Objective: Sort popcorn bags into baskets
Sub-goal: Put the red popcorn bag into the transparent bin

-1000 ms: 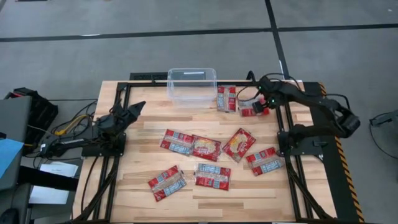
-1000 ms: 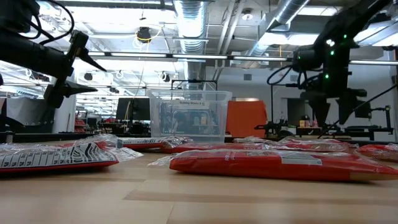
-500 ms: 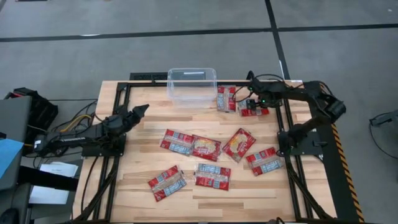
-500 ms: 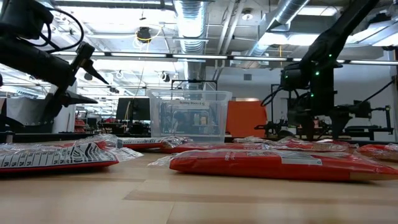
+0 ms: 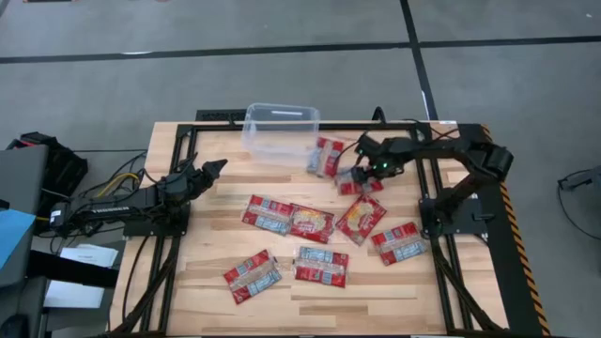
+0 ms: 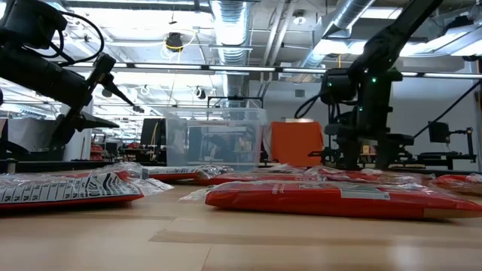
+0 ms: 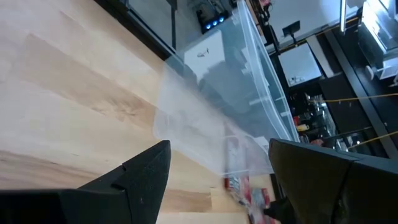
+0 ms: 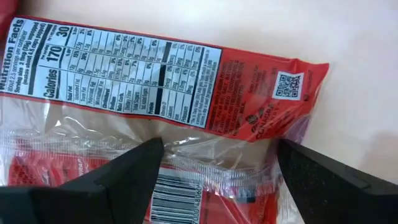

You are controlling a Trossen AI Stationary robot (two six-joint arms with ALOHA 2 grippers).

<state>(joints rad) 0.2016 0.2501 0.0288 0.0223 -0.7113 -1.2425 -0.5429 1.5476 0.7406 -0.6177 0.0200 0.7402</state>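
Note:
The clear plastic bin (image 5: 280, 131) stands skewed at the table's far edge and also shows in the low view (image 6: 215, 139). One red popcorn packet (image 5: 326, 157) lies against its right corner. A second packet (image 5: 364, 184) lies under my right gripper (image 5: 357, 176), which is open and points down at it (image 8: 217, 168). Several more packets (image 5: 311, 223) lie flat across the table's middle and near side. My left gripper (image 5: 211, 167) is open and empty above the table's left part, pointing toward the bin (image 7: 249, 81). My right gripper stands with open fingers on the packet's clear-wrapped face (image 8: 205, 146), coming from above and pointing down. The fingers (image 8: 124, 180) lie one toward each side of the packet. The packet lies flat on the table. The fingertips themselves hide the exact contact.
A black metal frame (image 5: 441, 202) runs around the table and carries both arm bases. Bare wood lies between the left gripper and the bin (image 5: 225, 188) and along the near edge. Cables and equipment sit off the table's left side.
My right gripper has come down and gone toward the table's left edge and slightly nearer, sliding the packet under it along. The packet beside the bin has slid left too, and the bin has been shoved left and turned. My left arm has sunk slightly but stayed in about the same place.

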